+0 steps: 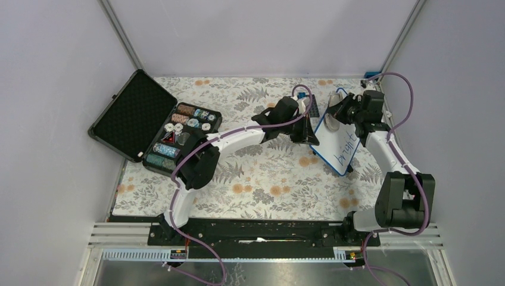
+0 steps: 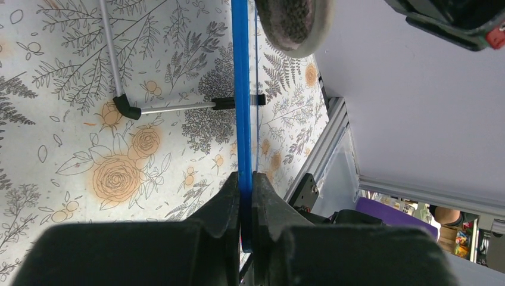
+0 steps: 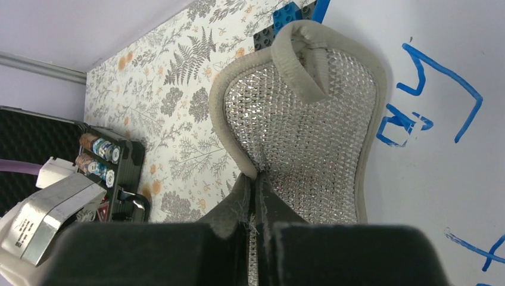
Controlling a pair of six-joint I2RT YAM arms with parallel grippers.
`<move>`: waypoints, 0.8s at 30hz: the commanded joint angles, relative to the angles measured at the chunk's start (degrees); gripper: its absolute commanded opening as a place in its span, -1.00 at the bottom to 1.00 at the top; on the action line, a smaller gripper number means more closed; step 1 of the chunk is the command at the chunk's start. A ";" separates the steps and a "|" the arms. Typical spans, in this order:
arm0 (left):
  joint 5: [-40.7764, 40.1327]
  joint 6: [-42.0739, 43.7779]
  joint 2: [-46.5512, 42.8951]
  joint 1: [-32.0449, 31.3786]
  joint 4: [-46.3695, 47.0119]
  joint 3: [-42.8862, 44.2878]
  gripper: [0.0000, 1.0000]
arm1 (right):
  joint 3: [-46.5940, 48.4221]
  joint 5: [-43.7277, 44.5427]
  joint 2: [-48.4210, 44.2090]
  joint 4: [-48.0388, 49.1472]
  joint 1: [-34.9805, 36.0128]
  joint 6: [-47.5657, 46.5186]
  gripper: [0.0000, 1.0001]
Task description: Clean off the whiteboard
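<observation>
Whiteboard position: the whiteboard is on the right half of the worktop, propped up on one long edge, with its written face turned right, towards the right arm.
Long axis: it runs from far to near, and the near end drifts slightly left.
Left pincer: the left pincer is clamped on the thin blue frame at the board's left edge. The left wrist view shows the board edge-on between its fingers.
Right pincer: the right pincer is closed on a silvery mesh pad with a beige rim.
Pad against board: the pad lies at the far half of the face. It looks pressed to the board, though contact cannot be confirmed.
Handwriting: blue handwriting covers the near half of the face. In the right wrist view, strokes show just right of the pad.
Key relation: the writing lies nearward of the pad along the long axis, so the wipe probably has to travel from far to near down the face.
Nearer arm: the right arm is on the written side, while the left arm only steadies the board.
Risk: pushing hard may twist the board in the left pincer's narrow edge grip.
Elsewhere: an open case of chips is at far left, well apart, and blue bricks sit just left of the board's far end.
</observation>
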 commanded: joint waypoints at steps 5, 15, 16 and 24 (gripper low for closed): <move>-0.14 2.92 -2.02 0.43 -3.14 2.51 -1.00 | 2.41 -2.62 7.05 3.76 -4.56 6.98 -1.00; 0.46 3.79 -1.20 0.38 -5.18 4.07 -1.00 | 1.53 -8.58 18.20 2.53 -14.20 7.89 -1.00; 0.52 4.05 -1.03 0.31 -5.51 4.31 -1.00 | 1.93 -8.78 17.92 2.55 -13.93 7.83 -1.00; 1.81 5.37 0.43 0.32 -7.40 5.87 -1.00 | 8.22 -8.34 11.33 0.17 -7.18 7.26 -1.00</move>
